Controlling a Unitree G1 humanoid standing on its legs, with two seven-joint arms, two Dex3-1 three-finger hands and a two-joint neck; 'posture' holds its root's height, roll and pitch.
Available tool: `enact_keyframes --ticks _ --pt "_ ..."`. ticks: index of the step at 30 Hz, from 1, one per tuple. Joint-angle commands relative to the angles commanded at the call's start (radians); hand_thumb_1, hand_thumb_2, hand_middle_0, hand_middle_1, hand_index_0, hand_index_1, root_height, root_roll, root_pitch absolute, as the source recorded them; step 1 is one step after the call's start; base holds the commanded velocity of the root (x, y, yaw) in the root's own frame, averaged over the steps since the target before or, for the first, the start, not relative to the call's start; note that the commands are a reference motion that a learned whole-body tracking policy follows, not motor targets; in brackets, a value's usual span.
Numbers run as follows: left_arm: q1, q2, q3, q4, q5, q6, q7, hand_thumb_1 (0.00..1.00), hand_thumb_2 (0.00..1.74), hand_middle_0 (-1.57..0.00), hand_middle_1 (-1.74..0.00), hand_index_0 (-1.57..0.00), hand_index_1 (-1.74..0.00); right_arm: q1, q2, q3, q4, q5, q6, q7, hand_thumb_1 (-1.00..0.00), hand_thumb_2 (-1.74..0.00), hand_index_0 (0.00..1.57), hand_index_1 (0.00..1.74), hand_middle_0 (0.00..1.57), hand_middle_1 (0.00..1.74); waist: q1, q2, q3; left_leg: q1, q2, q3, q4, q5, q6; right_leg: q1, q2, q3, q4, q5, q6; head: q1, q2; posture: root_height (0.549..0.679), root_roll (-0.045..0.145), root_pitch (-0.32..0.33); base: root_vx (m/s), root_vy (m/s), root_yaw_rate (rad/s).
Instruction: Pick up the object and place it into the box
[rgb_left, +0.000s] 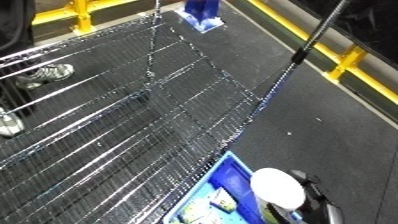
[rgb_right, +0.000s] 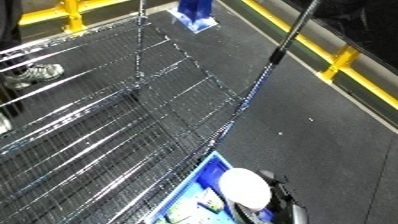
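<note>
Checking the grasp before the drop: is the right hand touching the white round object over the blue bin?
Touching. In the left eye view the right hand wraps the white object's right side above the blue bin.

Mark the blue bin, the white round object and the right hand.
blue bin (rgb_left: 224, 175), left eye view, its left rim.
white round object (rgb_left: 278, 187), left eye view, its top face.
right hand (rgb_left: 318, 200), left eye view, black part beside the object.

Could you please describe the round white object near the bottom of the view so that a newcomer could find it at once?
Start at the big wire mesh shelf and follow its edge down to the blue bin at the bottom. The white object sits over the bin's right side, against a black hand. It is the only smooth, round, white thing there.
</note>
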Motion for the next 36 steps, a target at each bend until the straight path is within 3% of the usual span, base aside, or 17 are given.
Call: enact_keyframes --ticks 6,12,23,36 --pt "-0.008 -0.002 -0.012 0.012 -0.012 -0.004 0.003 1.0 1.74 -1.57 -1.74 -1.57 -1.74 0.012 -0.008 -0.024 0.112 0.062 -0.027 -0.002 -0.85 -1.48 1.33 1.48 1.33 1.48 -0.015 0.024 0.0 0.003 -0.004 0.006 -0.003 0.001 -0.0027 -0.006 -0.0013 0.007 -0.008 0.005 -0.0004 0.033 -0.008 0.663 0.08 0.078 0.008 0.038 -0.099" --pt "-0.012 0.002 -0.023 0.02 -0.026 -0.003 -0.008 1.0 1.74 -1.57 -1.74 -1.57 -1.74 0.007 -0.025 -0.036 0.23 0.128 -0.056 0.033 -0.55 -0.96 0.86 0.96 0.86 0.96 -0.015 0.043 -0.002 0.003 -0.011 0.006 0.0 0.0 -0.0052 -0.009 -0.0059 0.01 -0.012 0.007 -0.0034 0.053 -0.027 0.664 0.086 0.08 0.005 0.007 -0.014" --pt "-0.007 -0.002 -0.027 0.021 -0.037 -0.002 -0.012 1.0 1.74 -1.57 -1.74 -1.57 -1.74 0.022 -0.029 -0.036 0.271 0.134 -0.085 0.079 0.0 0.0 0.0 0.0 0.0 0.0 -0.022 0.051 -0.004 0.001 -0.016 0.002 0.004 -0.002 -0.0035 -0.014 -0.0026 0.012 -0.009 0.004 -0.0081 0.038 -0.043 0.664 0.091 0.082 0.022 0.006 0.003" --pt "0.004 -0.001 -0.024 0.0 -0.047 0.009 0.003 1.0 1.74 -1.57 -1.74 -1.57 -1.74 0.038 -0.008 -0.016 0.174 0.064 -0.073 0.076 0.0 0.0 0.0 0.0 0.0 0.0 0.001 0.032 -0.002 -0.008 -0.016 -0.019 0.01 0.007 -0.0002 -0.015 0.0072 0.006 0.025 -0.009 -0.0166 -0.046 -0.066 0.662 0.086 0.077 0.012 -0.012 0.078"
